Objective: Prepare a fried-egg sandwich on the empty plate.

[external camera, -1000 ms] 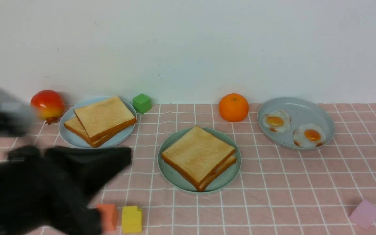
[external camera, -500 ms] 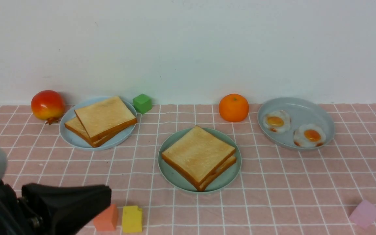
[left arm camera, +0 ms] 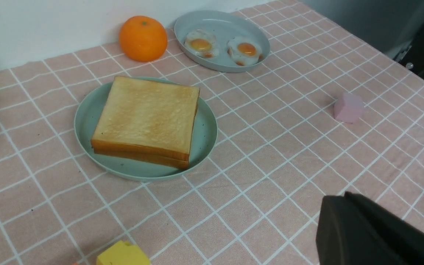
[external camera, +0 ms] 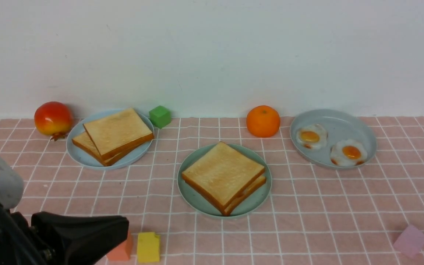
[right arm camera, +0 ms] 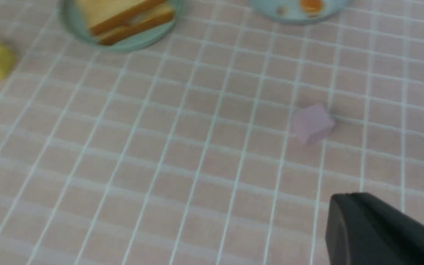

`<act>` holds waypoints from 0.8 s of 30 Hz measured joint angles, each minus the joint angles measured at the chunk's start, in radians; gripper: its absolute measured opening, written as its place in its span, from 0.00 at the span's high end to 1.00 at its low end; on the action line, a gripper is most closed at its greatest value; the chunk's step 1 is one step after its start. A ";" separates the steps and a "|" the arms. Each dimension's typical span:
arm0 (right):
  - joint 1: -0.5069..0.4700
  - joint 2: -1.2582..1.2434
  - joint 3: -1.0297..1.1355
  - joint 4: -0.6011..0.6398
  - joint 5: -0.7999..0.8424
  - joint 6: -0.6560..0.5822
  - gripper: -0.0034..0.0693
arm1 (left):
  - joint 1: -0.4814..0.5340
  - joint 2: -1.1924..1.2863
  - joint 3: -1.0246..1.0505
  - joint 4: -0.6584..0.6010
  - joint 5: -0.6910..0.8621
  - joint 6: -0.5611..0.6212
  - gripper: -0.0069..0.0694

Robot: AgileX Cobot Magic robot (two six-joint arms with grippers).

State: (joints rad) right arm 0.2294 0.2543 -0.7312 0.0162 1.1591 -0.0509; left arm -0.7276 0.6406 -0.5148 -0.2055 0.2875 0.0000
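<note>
The fried-egg sandwich [external camera: 223,175] lies on the mint-green plate [external camera: 193,198] in the middle of the cloth. Its two toast slices are stacked slightly askew, and a pale layer shows between them at the right edge. The left wrist view shows the sandwich [left arm camera: 145,114] and its plate [left arm camera: 204,136] from above at an angle. My left gripper [external camera: 123,224] is shut and empty, raised at the front left, well apart from the plate; its closed tips [left arm camera: 335,200] hang over bare cloth. My right gripper [right arm camera: 344,200] is outside the front view, shut and empty above the cloth.
At the back left stand a pale blue plate [external camera: 87,158] with two toast slices, a red fruit [external camera: 53,117] and a green cube [external camera: 160,116]. At the back right are an orange [external camera: 263,120] and a grey-blue dish [external camera: 344,121] holding two fried eggs. Orange [external camera: 122,251], yellow [external camera: 148,246] and pink [external camera: 410,240] blocks sit near the front.
My left arm has drawn back from in front of the toast plate to the front left corner and come to rest. The sandwich and plates have not moved.
</note>
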 joint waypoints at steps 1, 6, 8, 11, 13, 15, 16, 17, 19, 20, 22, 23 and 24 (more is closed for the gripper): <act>-0.034 -0.035 0.058 0.009 -0.086 -0.027 0.96 | 0.000 0.000 0.000 0.000 0.000 0.000 0.93; -0.191 -0.154 0.442 0.117 -0.618 -0.093 0.97 | 0.000 0.000 0.000 0.000 0.000 0.000 0.93; -0.221 -0.185 0.572 0.169 -0.762 -0.086 0.97 | 0.000 0.000 0.000 0.000 0.000 0.000 0.93; -0.237 -0.234 0.704 0.203 -0.859 -0.085 0.97 | 0.000 0.000 0.000 0.000 0.000 0.000 0.93; -0.240 -0.254 0.742 0.207 -0.872 -0.084 0.97 | 0.000 0.000 0.000 0.000 0.000 0.000 0.93; -0.240 -0.264 0.758 0.205 -0.857 -0.081 0.97 | 0.000 0.000 0.000 0.000 0.000 0.000 0.93; -0.240 -0.264 0.758 0.204 -0.848 -0.074 0.97 | 0.000 0.000 0.000 0.000 0.001 0.000 0.93; -0.240 -0.264 0.758 0.204 -0.845 -0.073 0.97 | 0.000 0.000 0.000 0.000 0.001 0.000 0.93; -0.240 -0.264 0.757 0.201 -0.806 -0.058 0.97 | 0.000 0.000 0.000 0.000 0.001 0.000 0.93; -0.240 -0.264 0.754 0.200 -0.789 -0.051 0.97 | 0.000 0.000 0.000 0.000 0.001 0.000 0.92; -0.240 -0.264 0.752 0.196 -0.773 -0.028 0.97 | 0.000 0.000 0.000 0.000 0.001 0.000 0.92; -0.240 -0.264 0.750 0.188 -0.769 -0.007 0.97 | 0.000 0.000 0.000 0.000 0.001 0.000 0.92; -0.240 -0.264 0.750 0.182 -0.767 0.001 0.97 | 0.000 0.000 0.000 0.000 0.001 0.000 0.92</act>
State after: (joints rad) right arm -0.0106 -0.0098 0.0188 0.1987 0.3924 -0.0497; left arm -0.7276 0.6406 -0.5148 -0.2055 0.2884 0.0000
